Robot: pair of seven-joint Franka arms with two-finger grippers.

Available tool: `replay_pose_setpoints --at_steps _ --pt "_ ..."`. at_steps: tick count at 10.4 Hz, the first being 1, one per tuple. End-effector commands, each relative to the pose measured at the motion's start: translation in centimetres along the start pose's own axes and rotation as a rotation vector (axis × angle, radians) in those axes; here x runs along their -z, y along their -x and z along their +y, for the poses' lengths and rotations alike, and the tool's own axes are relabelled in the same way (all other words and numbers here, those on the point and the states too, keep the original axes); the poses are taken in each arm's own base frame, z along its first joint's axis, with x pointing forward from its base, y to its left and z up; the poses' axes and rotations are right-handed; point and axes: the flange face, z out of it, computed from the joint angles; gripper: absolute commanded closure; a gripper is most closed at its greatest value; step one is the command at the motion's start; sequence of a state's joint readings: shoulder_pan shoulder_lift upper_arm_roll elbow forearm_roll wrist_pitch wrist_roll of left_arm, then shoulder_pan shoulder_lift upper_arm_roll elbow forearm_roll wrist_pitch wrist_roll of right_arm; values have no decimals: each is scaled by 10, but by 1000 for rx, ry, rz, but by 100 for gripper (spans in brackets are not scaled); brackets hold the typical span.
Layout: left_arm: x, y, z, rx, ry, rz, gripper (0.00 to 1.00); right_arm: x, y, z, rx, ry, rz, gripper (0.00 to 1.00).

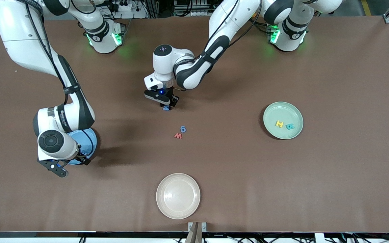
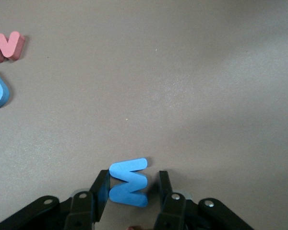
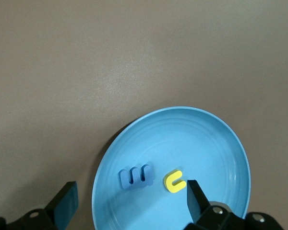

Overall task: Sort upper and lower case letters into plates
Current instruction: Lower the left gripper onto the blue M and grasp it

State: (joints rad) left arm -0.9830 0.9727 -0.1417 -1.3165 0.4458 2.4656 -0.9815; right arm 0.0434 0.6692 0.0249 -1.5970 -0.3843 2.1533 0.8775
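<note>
Left wrist view: blue letter (image 2: 129, 183) between left gripper's (image 2: 133, 194) jaws.

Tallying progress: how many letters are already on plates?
4: yellow H and teal letter on the mint plate; blue letter and yellow letter on the blue plate. Others may be hidden.

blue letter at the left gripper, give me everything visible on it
The blue letter is small, chunky and zigzag-shaped like an M or W, matte like foam. It lies flat on the brown table, farther from the front camera than the red letter and the other blue one. The left gripper straddles it, black fingers closing at its sides.
</note>
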Motion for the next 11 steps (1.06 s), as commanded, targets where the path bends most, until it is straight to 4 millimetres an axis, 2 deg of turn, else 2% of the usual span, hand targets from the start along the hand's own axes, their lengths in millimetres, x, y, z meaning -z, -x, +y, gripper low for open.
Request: replay_pose_setpoints --at_steps 1,2,4,7,9,10,11 --pt "-8 7 1 10 -24 -23 91 -3 -1 3 11 0 10 0" --pt "-8 7 1 10 -24 -23 100 -3 -1 3 11 0 10 0" --pt "-6 6 1 11 -22 -21 100 -3 -1 3 10 -1 9 0" --pt "12 -8 -10 60 -45 -60 100 -1 0 1 9 -3 10 0" --pt "34 -33 -33 93 -53 -99 100 4 3 -5 2 -13 12 0" --pt "46 -51 -55 120 -35 -149 100 8 9 -14 14 -23 12 0" --pt "70 -73 -77 93 -12 -175 100 17 23 -33 45 -49 8 0"
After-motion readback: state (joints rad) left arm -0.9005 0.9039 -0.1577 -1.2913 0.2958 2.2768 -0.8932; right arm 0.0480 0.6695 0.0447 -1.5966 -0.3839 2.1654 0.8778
